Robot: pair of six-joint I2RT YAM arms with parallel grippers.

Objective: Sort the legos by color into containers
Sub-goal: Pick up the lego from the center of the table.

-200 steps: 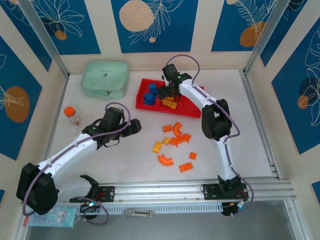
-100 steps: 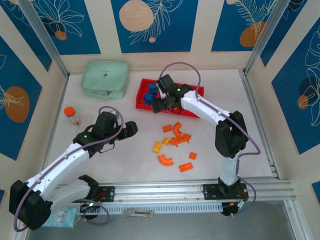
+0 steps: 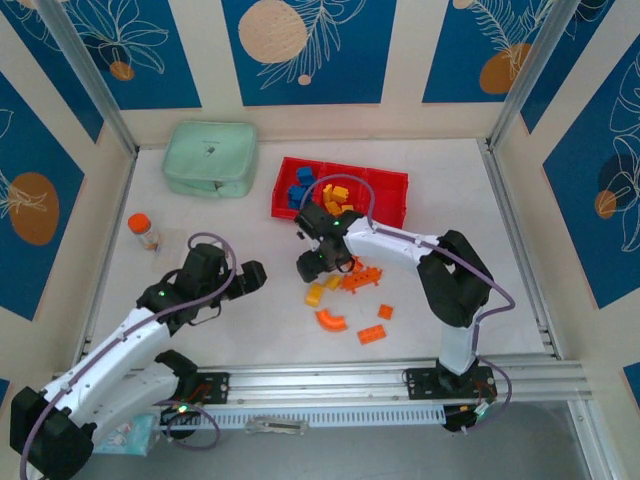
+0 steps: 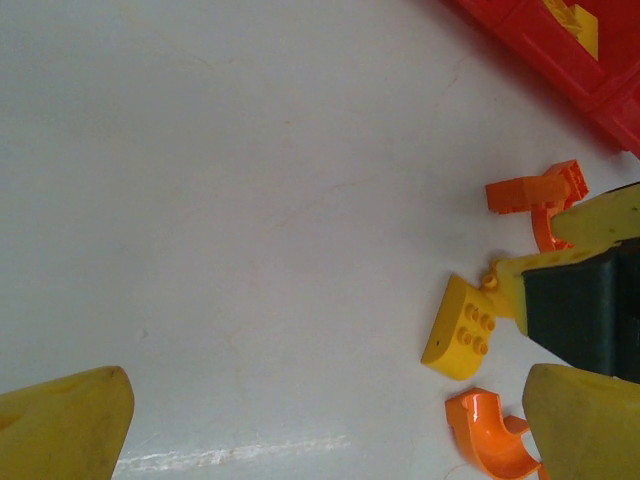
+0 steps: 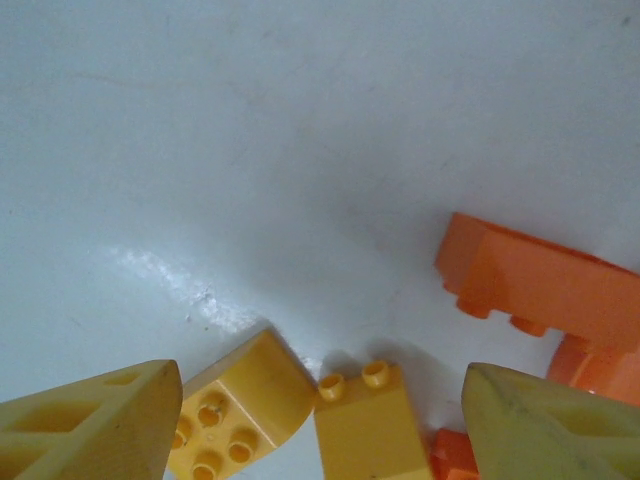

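Loose legos lie on the white table: a rounded yellow brick [image 3: 314, 294], a small yellow brick [image 3: 333, 282], orange bricks [image 3: 361, 276] and an orange arch [image 3: 330, 320]. My right gripper [image 3: 312, 268] hangs open just above them. In its wrist view the rounded yellow brick [image 5: 235, 410] and the small yellow brick [image 5: 370, 425] sit between its fingers, untouched. The red tray [image 3: 392, 182] holds blue legos [image 3: 299, 190] in its left compartment and yellow ones [image 3: 336, 202] in the middle. My left gripper [image 3: 256, 272] is open and empty, left of the pile [image 4: 460, 328].
A mint-green zip case [image 3: 210, 158] lies at the far left. An orange-capped bottle [image 3: 144, 230] stands near the left wall. More orange bricks [image 3: 372, 334] lie nearer the front rail. Bare table stretches between the left arm and the pile.
My right gripper has left the tray and come down toward me to the loose yellow bricks. The left arm has drawn back toward the near left.
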